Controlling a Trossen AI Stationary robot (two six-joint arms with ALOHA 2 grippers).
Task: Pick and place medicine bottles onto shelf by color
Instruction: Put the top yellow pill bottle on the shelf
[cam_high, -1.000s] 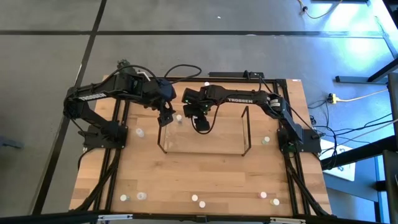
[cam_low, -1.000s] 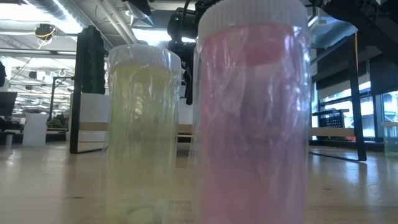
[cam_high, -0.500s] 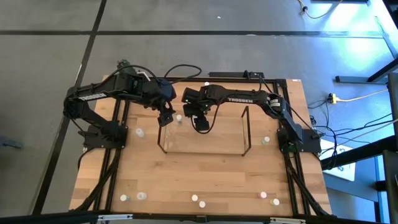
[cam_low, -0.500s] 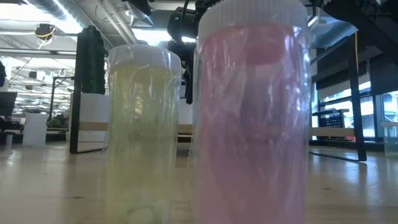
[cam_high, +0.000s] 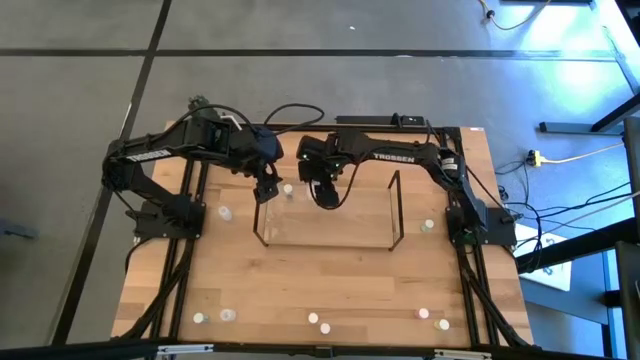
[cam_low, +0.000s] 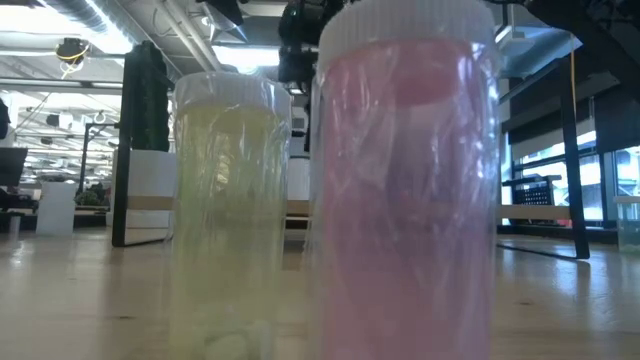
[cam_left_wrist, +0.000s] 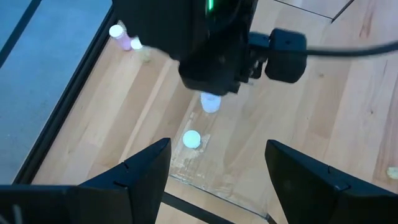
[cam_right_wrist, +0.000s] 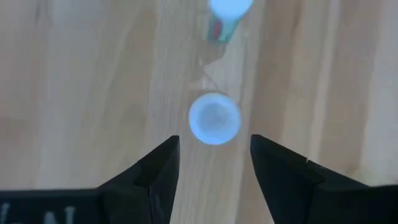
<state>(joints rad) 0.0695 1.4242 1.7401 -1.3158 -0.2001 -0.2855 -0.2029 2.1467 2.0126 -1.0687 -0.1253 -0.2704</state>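
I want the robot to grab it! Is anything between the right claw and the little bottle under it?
No. The right gripper hangs open straight above the white-capped bottle, with only the clear shelf around it. Another bottle stands beyond, apart.

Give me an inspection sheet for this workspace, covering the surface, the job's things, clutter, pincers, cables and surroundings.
Surface: wooden table, mostly bare boards.
Job's things: clear shelf near the table's middle; small medicine bottles scattered, several along the near edge such as one at, one by each arm's base; a yellowish bottle and a pink bottle stand right at the low camera.
Clutter: nothing seen.
Pincers: left pincer open at the shelf's left end, empty; right pincer open over a white-capped bottle, not gripping it.
Cables: black cable looping behind the arms; yellow cord on the floor at right.
Surroundings: grey floor; office room behind.
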